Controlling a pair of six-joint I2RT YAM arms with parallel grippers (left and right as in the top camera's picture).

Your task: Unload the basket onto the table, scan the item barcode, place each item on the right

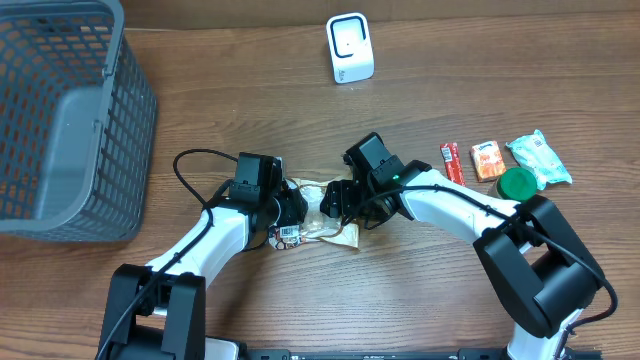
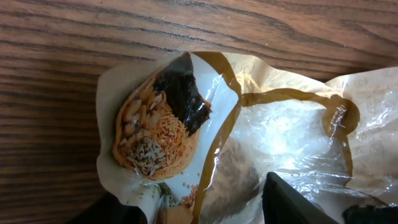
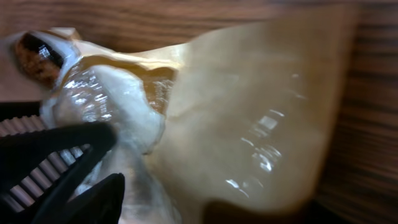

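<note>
**Both grippers on the snack packet, mid tabletop**

Left gripper (image 1: 290, 212) pinches one end of the snack packet (image 1: 342, 234). Its finger (image 2: 292, 202) presses the clear plastic, and the printed food picture faces the wrist camera. A small white label (image 1: 288, 234) sits just under this gripper.

Right gripper (image 1: 335, 200) is at the packet's other end, fingers (image 3: 56, 146) partway spread around crinkled film; cannot tell if it grips. The grippers are almost touching.

Off the right gripper's right side on the tabletop (image 1: 420, 300): red stick (image 1: 452, 163), orange pack (image 1: 487, 159), green lid (image 1: 517, 184), teal-white wrapper (image 1: 538, 160). White scanner (image 1: 349, 47) is well ahead of both grippers. Grey basket (image 1: 60, 120) is far off the left gripper's left.
</note>
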